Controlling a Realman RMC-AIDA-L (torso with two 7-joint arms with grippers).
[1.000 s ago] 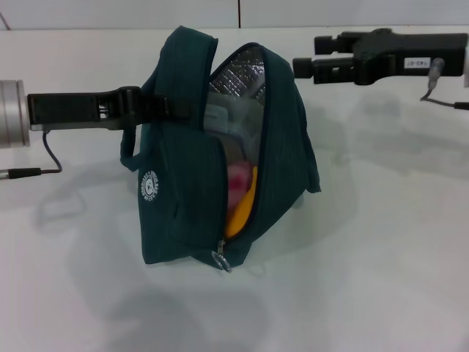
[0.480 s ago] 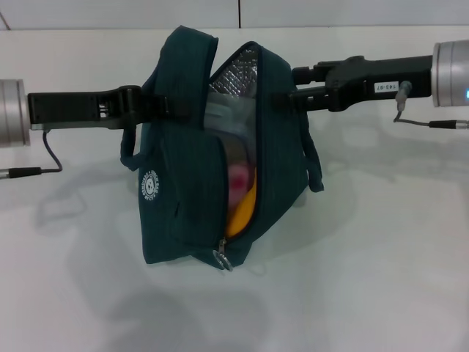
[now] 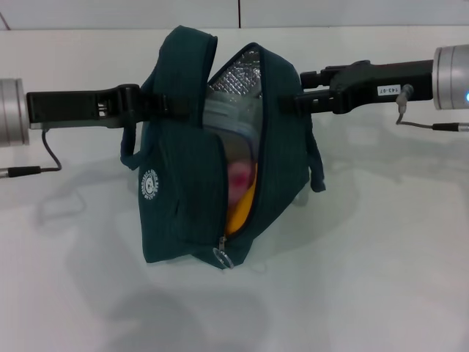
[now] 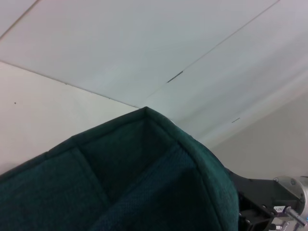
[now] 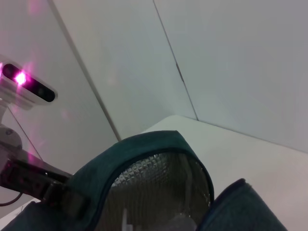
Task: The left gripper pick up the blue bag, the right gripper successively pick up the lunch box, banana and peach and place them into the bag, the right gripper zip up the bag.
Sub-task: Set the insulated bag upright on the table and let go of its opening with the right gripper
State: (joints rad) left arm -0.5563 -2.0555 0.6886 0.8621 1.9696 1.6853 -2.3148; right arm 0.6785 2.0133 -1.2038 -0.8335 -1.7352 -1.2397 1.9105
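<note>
Since a second ago, the right gripper [image 3: 287,103] has been brought to the blue bag [image 3: 187,191]'s right side, grip unclear; left gripper [image 3: 150,105] holds it; zipping is judged next

A plain white table [image 3: 381,257] meets pale wall panels [image 3: 330,13] split by thin vertical seams.

dark teal woven-cloth bag [image 3: 183,198]: matt, ribbed weave
quilted silver foil lining [image 3: 238,73]: shiny
smooth white table [image 3: 381,257]: faint sheen
</note>
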